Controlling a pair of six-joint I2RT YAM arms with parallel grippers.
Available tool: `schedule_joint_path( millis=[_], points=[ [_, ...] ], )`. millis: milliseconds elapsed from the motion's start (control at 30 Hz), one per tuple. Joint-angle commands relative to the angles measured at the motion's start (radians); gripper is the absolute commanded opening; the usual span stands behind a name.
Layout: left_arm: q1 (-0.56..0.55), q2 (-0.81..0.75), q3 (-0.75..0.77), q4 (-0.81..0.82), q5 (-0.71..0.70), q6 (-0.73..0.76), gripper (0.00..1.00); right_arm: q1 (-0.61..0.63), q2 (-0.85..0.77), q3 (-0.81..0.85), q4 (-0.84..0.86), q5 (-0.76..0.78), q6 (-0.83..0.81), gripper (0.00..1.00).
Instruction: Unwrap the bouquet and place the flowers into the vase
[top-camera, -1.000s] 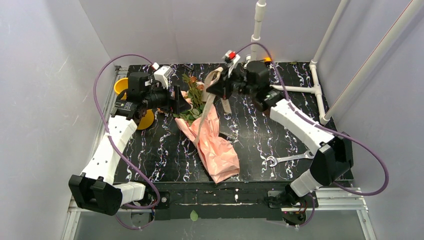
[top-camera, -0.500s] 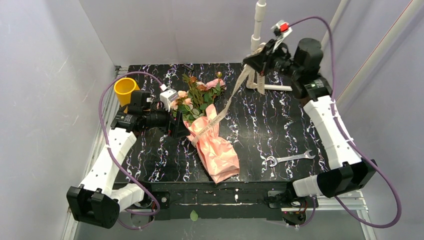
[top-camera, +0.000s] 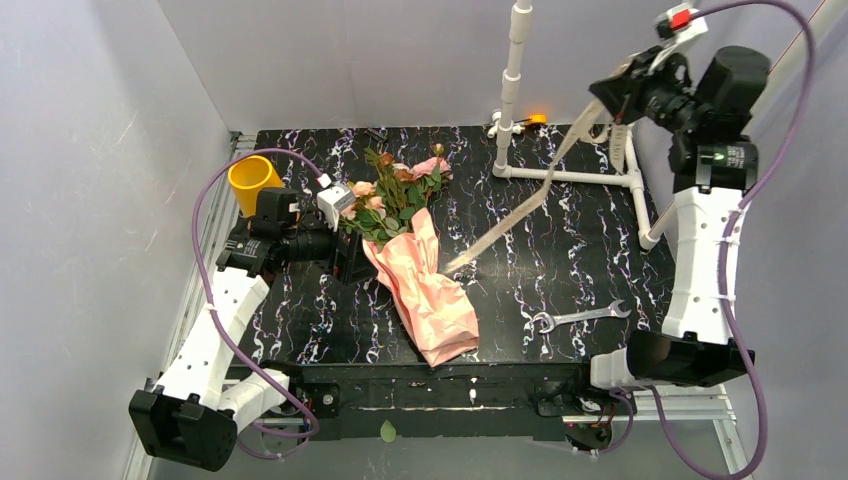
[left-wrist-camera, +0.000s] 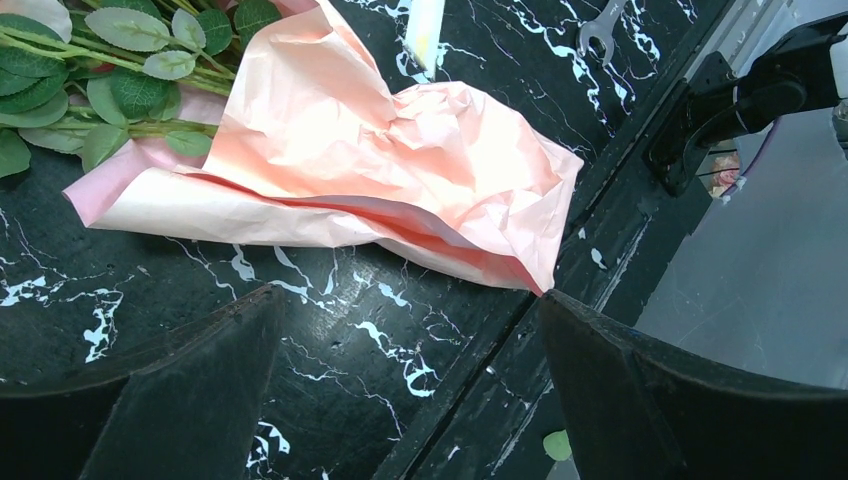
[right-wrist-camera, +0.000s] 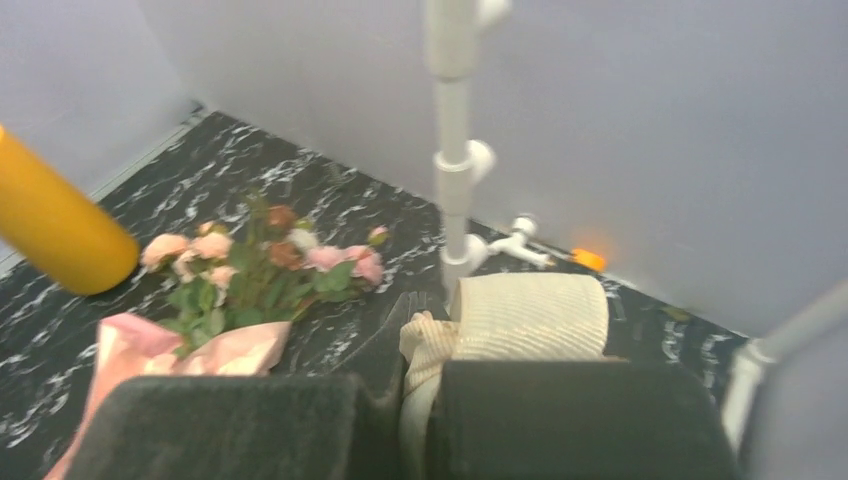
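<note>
The bouquet lies mid-table, its flowers (top-camera: 398, 193) pointing to the back and the crinkled pink paper (top-camera: 428, 300) loose around the stems. My left gripper (top-camera: 352, 258) is open just left of the paper (left-wrist-camera: 330, 160), well above the table, and nothing sits between its fingers (left-wrist-camera: 150, 400). High at the back right, my right gripper (top-camera: 615, 88) is shut on the beige ribbon (top-camera: 520, 205). The ribbon hangs slanting down, with its free end near the table right of the paper. The mustard vase (top-camera: 250, 180) stands upright at the back left.
White pipes (top-camera: 512, 80) rise at the back, with a low pipe frame (top-camera: 630, 180) to the right. A wrench (top-camera: 580, 317) lies at the front right. A small orange piece (top-camera: 537, 119) sits at the back. A green leaf (top-camera: 388, 431) lies below the table's front edge.
My right arm has swung up and to the right, drawing the ribbon off the bouquet. The left gripper has opened wide and slid toward the front beside the paper.
</note>
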Motion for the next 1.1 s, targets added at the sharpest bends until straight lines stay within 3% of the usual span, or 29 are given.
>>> schedule_joint_path(
  millis=[0, 267, 700, 900, 1067],
  points=[
    [0.004, -0.036, -0.011, 0.004, 0.014, 0.01, 0.98, -0.104, 0.062, 0.131, -0.078, -0.048, -0.059, 0.01],
    [0.004, -0.036, -0.016, 0.017, 0.017, 0.006, 0.98, -0.175, 0.17, 0.243, -0.141, -0.047, -0.114, 0.01],
    [0.004, -0.017, -0.012, 0.032, 0.028, -0.013, 0.98, -0.163, 0.234, -0.006, -0.246, 0.004, -0.313, 0.01],
    [0.004, -0.01, -0.014, 0.039, 0.024, -0.018, 0.98, -0.065, 0.256, -0.121, -0.314, 0.209, -0.525, 0.01],
    [0.004, -0.016, -0.025, 0.046, 0.029, -0.014, 0.98, -0.04, 0.349, -0.115, -0.401, 0.327, -0.648, 0.01]
  ],
)
